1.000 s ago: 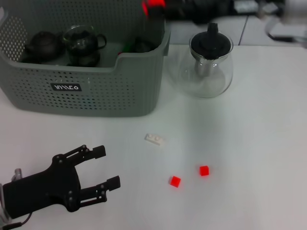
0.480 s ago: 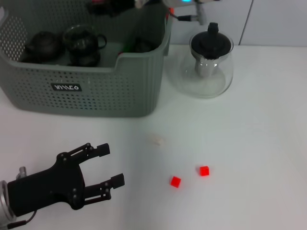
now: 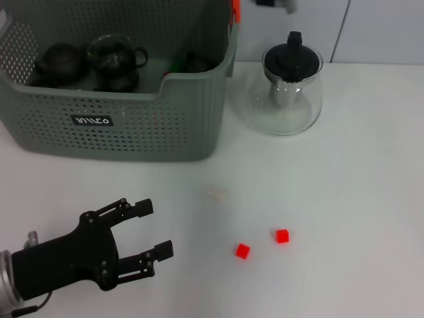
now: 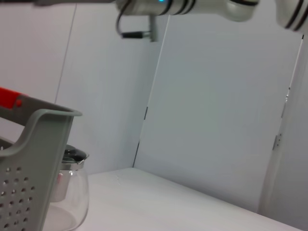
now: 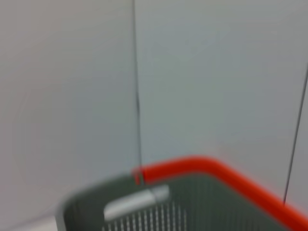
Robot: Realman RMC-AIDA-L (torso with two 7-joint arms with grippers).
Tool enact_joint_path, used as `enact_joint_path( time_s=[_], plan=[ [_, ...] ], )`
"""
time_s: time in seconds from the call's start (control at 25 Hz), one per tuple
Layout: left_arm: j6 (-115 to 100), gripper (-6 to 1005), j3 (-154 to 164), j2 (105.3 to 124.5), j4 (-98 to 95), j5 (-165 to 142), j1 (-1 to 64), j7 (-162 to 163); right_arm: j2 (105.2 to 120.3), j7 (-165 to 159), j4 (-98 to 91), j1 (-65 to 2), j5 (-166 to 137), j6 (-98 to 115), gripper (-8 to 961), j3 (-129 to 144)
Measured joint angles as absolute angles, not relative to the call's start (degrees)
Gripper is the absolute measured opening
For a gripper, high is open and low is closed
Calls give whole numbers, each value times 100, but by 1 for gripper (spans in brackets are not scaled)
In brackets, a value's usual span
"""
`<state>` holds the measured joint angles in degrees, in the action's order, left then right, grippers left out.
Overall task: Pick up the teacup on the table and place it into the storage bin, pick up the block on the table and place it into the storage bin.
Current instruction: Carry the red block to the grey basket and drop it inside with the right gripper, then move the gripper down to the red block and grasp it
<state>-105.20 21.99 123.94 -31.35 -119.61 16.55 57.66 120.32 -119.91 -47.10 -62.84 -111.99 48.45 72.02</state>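
So the left gripper (image 3: 141, 239) sits low on the white table (image 3: 358, 199) at the near left, fingers spread wide with nothing between them. The blocks are off to its right: a pale, smeared-looking one (image 3: 214, 193) just in front of the storage bin (image 3: 126, 126), and two small red blocks (image 3: 242, 251) (image 3: 282, 236) nearer the table's middle, close together but apart. None of them touches the gripper; the red pair is well clear of its fingertips.

The storage bin fills the far left, with its black label (image 3: 91, 121) on the front wall. Inside it I can see a dark teapot (image 3: 59, 61) at the left, a dark glass cup-like piece (image 3: 114, 58) beside it, and another dark item (image 3: 192, 62) toward the right wall that I can't make out. No teacup shows out on the table.

Right of the bin stands a clear glass teapot (image 3: 286, 93) with a black lid, upright.

The right arm only shows as a sliver at the top edge above that teapot; can't tell about its fingers. Its wrist view catches the bin's red-trimmed rim (image 5: 202, 168).
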Motion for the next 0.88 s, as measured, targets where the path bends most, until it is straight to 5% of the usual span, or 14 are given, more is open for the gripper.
enact_joint_path(
  time_s=[0.44, 0.64, 0.88],
  plan=[
    [-10969, 838, 2159, 12315, -3406, -12167, 1458, 5653, 11862, -11440, -7392, -3503, -9579, 7733, 882, 6275],
    [-11092, 837, 1890, 12250, -3507, -12181, 1416, 5628, 11629, -11826, -7489, -3229, -10593, 9559, 940, 5695],
    [-10994, 836, 1820, 12248, -3473, -12180, 1457, 5625, 11673, -12761, -7712, -3508, -12387, 10632, 940, 5556]
  ],
)
